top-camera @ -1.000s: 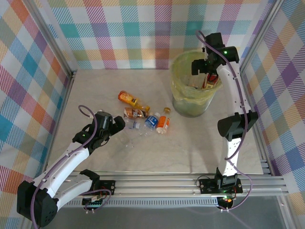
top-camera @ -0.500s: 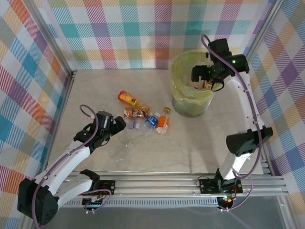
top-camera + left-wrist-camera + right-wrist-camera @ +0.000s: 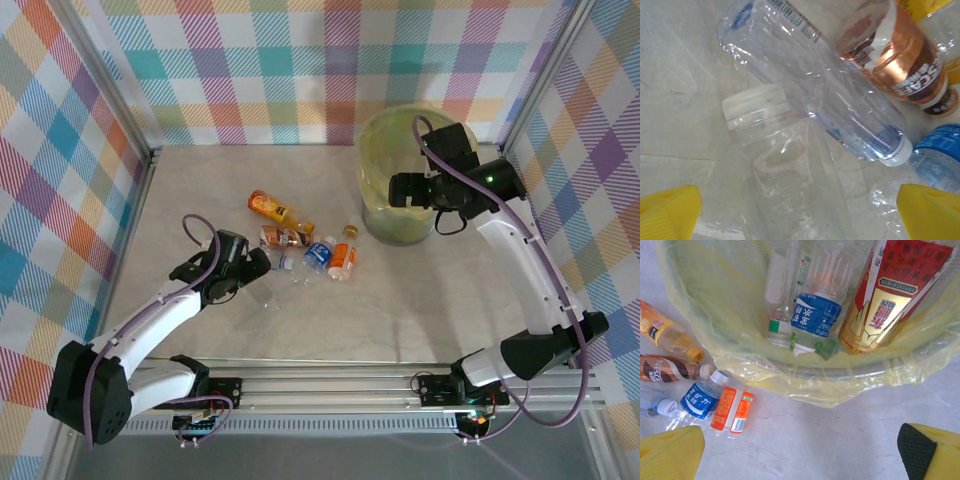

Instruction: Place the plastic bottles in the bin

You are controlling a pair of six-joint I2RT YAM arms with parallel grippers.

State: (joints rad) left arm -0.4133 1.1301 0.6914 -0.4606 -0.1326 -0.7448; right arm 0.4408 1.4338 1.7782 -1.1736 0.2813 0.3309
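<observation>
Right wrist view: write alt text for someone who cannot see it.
A bin lined with a yellow-green bag holds a red-and-gold bottle, a blue-labelled bottle and clear ones. Left of it on the table lie an orange bottle, a brown bottle, a blue water bottle and a small orange-labelled bottle. The open right gripper shows yellow fingertips at the bottom corners.

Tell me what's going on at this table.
Two robot arms are clearing plastic bottles off the table into the bin. Several bottles lie in the bin, and a cluster remains on the table. The left gripper, open, hangs over a clear white-capped bottle at the cluster's edge. The right gripper, open and empty, hovers at the bin.
</observation>
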